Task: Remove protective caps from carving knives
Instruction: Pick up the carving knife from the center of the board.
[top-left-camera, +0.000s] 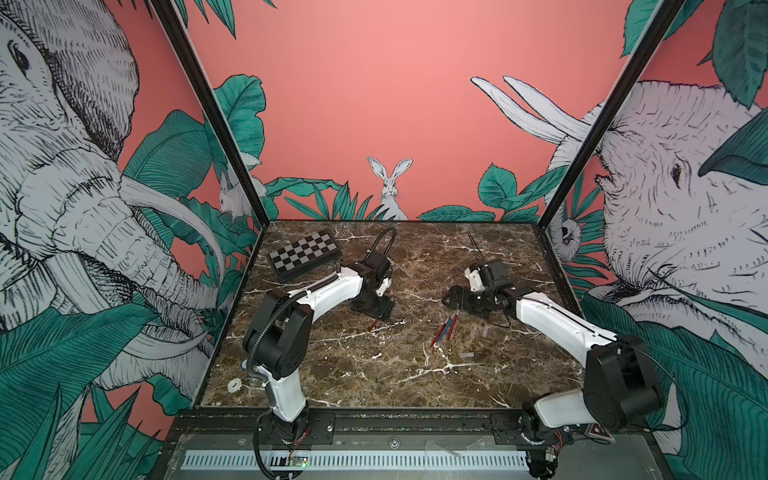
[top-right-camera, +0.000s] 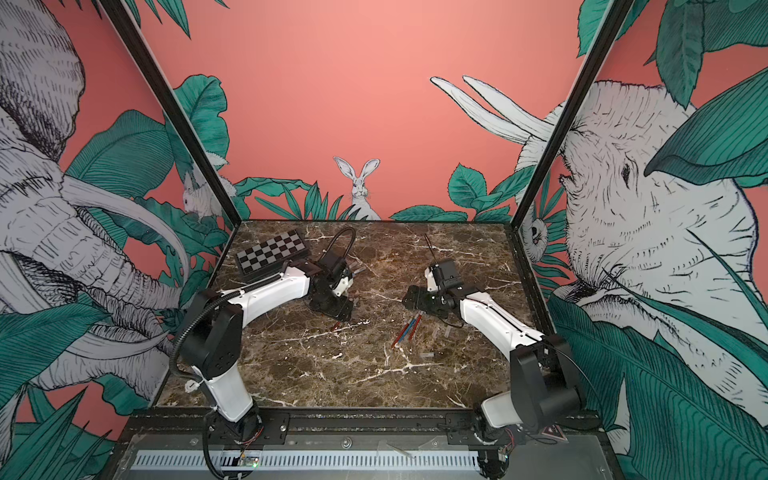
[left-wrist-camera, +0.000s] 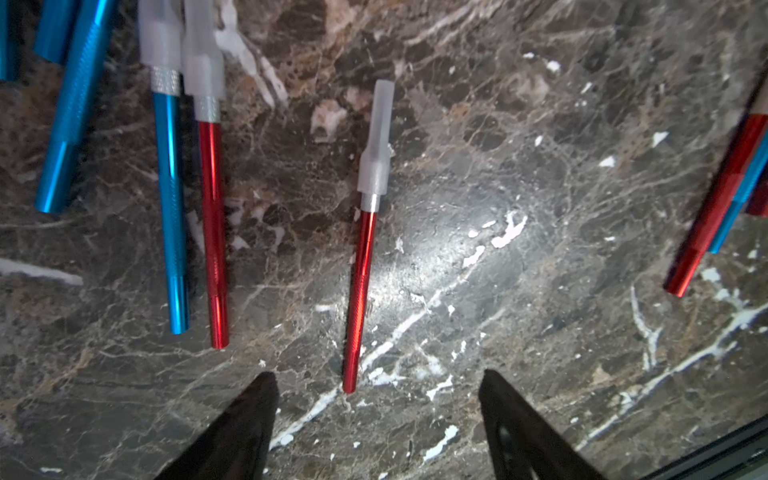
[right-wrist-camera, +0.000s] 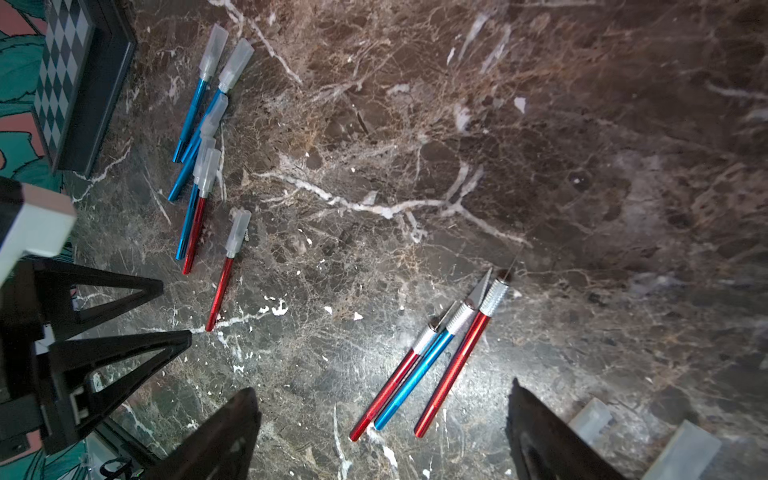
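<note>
A red carving knife (left-wrist-camera: 360, 291) lies alone on the marble with a clear protective cap (left-wrist-camera: 376, 145) on its tip. My left gripper (left-wrist-camera: 377, 374) hovers open over its handle end, touching nothing. Several more capped knives (right-wrist-camera: 199, 145) lie in a cluster beyond it. Three uncapped knives (right-wrist-camera: 436, 365), two red and one blue, lie side by side with bare silver tips, just ahead of my open, empty right gripper (right-wrist-camera: 382, 386). Loose caps (right-wrist-camera: 590, 419) lie beside its finger. In both top views the grippers (top-left-camera: 376, 318) (top-left-camera: 449, 297) face each other mid-table.
A checkered black-and-silver board (top-left-camera: 303, 253) lies at the back left of the marble table (top-left-camera: 374, 386). Three loose caps (top-left-camera: 475, 331) lie right of the uncapped knives (top-left-camera: 444, 330). The left gripper's black fingers (right-wrist-camera: 166, 291) show in the right wrist view.
</note>
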